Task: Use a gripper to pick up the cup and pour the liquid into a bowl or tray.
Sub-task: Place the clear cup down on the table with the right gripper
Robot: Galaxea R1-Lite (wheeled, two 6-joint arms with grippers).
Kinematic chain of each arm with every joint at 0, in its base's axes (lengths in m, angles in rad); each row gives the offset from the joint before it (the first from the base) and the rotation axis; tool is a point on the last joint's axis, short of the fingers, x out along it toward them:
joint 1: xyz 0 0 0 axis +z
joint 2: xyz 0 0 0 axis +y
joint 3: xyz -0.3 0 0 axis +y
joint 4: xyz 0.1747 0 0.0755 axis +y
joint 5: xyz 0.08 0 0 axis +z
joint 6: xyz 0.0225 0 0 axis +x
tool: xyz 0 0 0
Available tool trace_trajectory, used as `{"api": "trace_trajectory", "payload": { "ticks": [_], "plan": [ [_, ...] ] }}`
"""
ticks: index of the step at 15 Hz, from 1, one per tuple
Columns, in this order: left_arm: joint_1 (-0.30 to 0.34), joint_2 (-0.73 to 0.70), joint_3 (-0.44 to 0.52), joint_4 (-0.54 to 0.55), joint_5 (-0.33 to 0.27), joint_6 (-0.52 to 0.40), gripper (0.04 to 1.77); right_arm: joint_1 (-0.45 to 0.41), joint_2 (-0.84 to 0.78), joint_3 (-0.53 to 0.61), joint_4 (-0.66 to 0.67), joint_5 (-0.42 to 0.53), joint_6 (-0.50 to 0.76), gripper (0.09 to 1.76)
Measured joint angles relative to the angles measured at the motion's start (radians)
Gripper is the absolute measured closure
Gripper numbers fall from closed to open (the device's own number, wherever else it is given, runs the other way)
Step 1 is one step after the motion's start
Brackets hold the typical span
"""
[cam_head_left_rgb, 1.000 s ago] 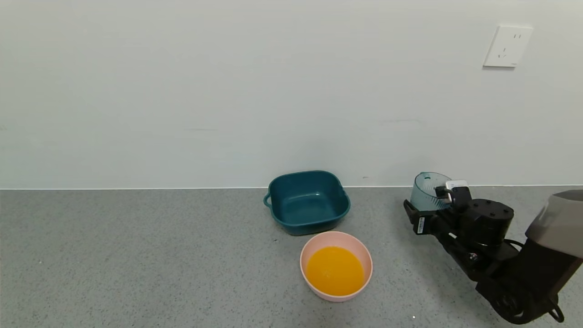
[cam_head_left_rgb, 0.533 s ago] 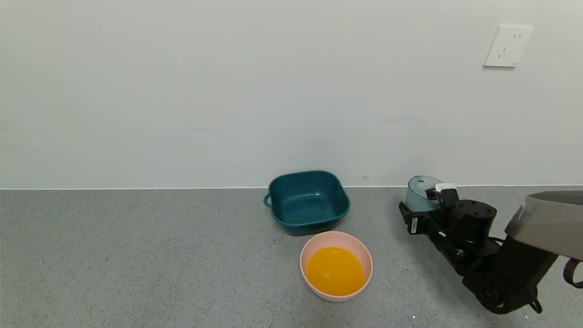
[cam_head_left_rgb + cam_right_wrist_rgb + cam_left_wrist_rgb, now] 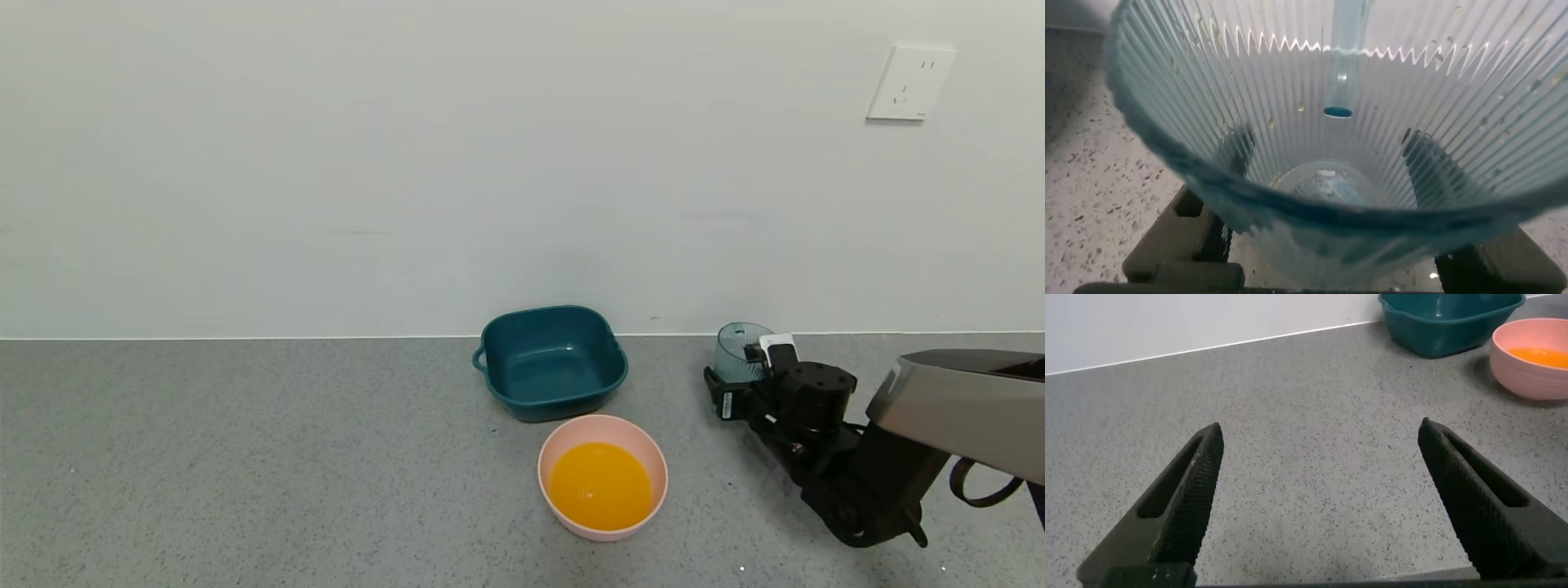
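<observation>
The right gripper (image 3: 729, 384) sits low over the grey surface (image 3: 245, 457), to the right of both bowls and near the wall (image 3: 408, 163), with its fingers clenched on the cup (image 3: 737, 351). In the head view the cup stands about upright, its mouth upward, just in front of the line where the surface meets the wall; whether its base touches the surface cannot be told. From the right wrist view the cup (image 3: 1339, 155) shows ribbed translucent sides with a dark finger (image 3: 1436, 173) pressed against each side through the plastic, and only scattered droplets inside. The liquid (image 3: 600, 485) lies in the pink bowl (image 3: 602, 426), which rests on the surface well apart from the cup, toward the robot's left. Just behind the pink bowl, nearer the wall, stands the teal basin (image 3: 551, 361), which holds nothing visible. The left gripper (image 3: 1319, 506) hangs above bare surface with its fingers spread wide and nothing between them; its wrist view shows the pink bowl (image 3: 1527, 371) and the basin (image 3: 1449, 322) off in the distance. A white socket (image 3: 909, 82) is mounted high on the wall.
</observation>
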Motion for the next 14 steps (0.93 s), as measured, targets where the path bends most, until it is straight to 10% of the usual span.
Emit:
{"api": "trace_trajectory", "payload": {
  "ticks": [14],
  "plan": [
    [0.000, 0.000, 0.000, 0.000, 0.000, 0.000, 0.09, 0.001, 0.051, -0.022, -0.002, 0.007, 0.005, 0.50]
  ]
}}
